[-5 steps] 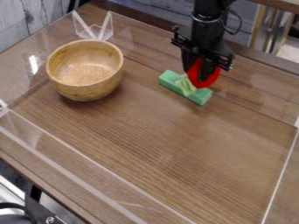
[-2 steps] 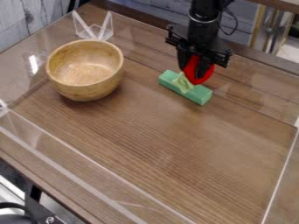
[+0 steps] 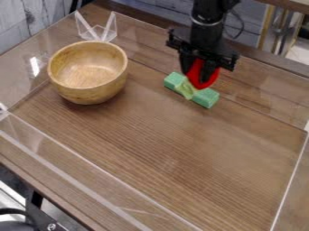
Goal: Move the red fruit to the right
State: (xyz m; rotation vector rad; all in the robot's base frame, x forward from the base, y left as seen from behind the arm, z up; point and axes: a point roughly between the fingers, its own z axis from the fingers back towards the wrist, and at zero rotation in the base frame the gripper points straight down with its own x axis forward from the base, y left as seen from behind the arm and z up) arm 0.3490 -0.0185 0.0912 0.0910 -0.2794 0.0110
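The red fruit (image 3: pixel 207 78) hangs between the fingers of my black gripper (image 3: pixel 201 74), which is shut on it. Its red body shows, and its pale green leafy top too. It is held just above the flat green block (image 3: pixel 191 89), near the block's right half. I cannot tell whether the fruit still touches the block. The arm comes down from the top edge of the camera view.
A wooden bowl (image 3: pixel 87 72) stands at the left of the wooden table (image 3: pixel 169 153). Clear plastic walls (image 3: pixel 49 167) run along the table's front and left edges. Chair legs and furniture show behind the table.
The gripper has shifted a little to the left and slightly up, carrying the red fruit with it. The green block and the bowl have stayed put.
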